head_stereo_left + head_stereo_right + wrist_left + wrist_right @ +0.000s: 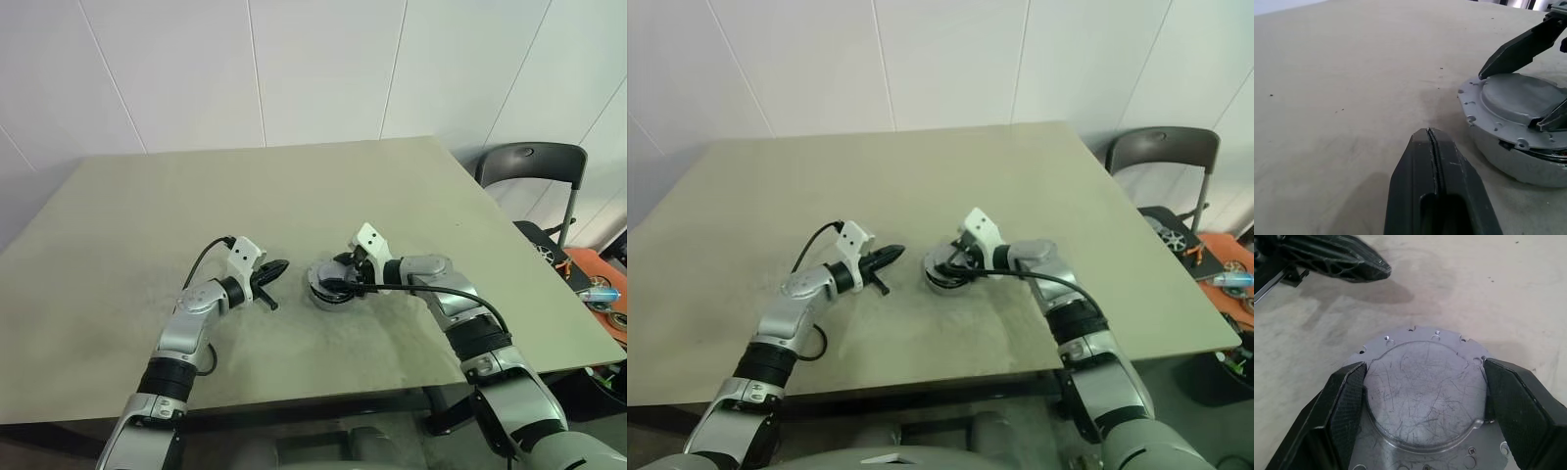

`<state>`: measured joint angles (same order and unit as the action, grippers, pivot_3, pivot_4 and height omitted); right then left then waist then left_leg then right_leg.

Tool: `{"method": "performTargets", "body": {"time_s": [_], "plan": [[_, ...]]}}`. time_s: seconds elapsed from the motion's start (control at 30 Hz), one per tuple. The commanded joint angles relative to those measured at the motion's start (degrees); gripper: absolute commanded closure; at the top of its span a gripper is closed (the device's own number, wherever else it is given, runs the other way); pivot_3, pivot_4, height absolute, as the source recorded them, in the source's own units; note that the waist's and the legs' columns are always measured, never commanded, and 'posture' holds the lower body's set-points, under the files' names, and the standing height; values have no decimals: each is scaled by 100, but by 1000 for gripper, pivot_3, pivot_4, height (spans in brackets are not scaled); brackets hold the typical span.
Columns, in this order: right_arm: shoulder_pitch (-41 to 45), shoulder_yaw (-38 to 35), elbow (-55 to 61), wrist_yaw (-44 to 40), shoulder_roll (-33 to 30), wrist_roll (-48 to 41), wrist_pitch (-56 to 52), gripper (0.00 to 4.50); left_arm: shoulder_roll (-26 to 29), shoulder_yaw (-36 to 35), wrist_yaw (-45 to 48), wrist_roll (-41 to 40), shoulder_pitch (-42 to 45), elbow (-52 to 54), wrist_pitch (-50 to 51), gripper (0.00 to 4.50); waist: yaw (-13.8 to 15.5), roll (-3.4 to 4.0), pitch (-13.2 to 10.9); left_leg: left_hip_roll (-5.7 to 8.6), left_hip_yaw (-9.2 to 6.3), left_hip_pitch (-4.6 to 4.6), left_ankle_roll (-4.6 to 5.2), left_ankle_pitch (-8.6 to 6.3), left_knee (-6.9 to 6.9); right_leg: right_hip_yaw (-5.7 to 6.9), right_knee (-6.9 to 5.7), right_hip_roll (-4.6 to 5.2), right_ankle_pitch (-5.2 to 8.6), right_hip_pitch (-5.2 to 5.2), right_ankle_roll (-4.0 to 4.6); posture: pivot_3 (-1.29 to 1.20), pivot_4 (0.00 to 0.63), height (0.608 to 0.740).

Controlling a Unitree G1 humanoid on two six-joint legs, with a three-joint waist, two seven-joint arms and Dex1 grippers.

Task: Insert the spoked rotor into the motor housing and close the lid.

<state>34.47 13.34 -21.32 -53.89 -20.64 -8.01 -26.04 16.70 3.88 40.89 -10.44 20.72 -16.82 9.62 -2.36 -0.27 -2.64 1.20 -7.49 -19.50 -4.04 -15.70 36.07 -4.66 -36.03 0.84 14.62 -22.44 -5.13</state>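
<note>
My two head eyes look forward and down from well above the surface [294, 196], both taking in the same scene with both my arms. My left wrist camera sits low and near, looking along my closed jaws toward the lid [1520, 100]. My right wrist camera looks steeply down, very close over that same lid.

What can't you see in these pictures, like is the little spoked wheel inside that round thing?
- Spoked rotor: if it is inside, the lid covers the top in both wrist views.
- Motor housing: coils unseen; lid on top, left wrist view's edge cuts it off.
- Right gripper: fingers straddle the lid's raised centre; real contact unclear.
- Lid fully seated: too small in the eye views.
</note>
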Motion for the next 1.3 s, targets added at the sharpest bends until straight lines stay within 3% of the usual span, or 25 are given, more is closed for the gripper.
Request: {"method": "performTargets", "body": {"time_s": [0.03,0.8,1.03,1.3], "plan": [[-135,124,209,-318,-120,-31,-69,1039,14,8,-7,31,124,110,-81,4500,-3,0,0,1,1,0,0,0,0,0,1,1,0,1,0,0,0,740],[-337,-28,1021,-880,-217,-587,-317,1039,4,14,12,30,157,77,-72,4500,-4,3,-8,1,0,-5,10,-9,-18,0,5,3,0,-10,-26,0,0,740],[-381,78,1242,-1062,-405,-530,-417,1039,-11,26,5,31,145,109,-66,4500,-6,4,-13,1,1,-5,10,-9,-11,1,1,3,0,-10,-27,0,0,740],[-222,316,890,-715,-516,60,-68,1039,-4,42,211,-63,81,226,-102,4500,-2,5,-14,1,2,-5,10,-8,-3,1,1,3,0,-6,-27,0,0,740]]}}
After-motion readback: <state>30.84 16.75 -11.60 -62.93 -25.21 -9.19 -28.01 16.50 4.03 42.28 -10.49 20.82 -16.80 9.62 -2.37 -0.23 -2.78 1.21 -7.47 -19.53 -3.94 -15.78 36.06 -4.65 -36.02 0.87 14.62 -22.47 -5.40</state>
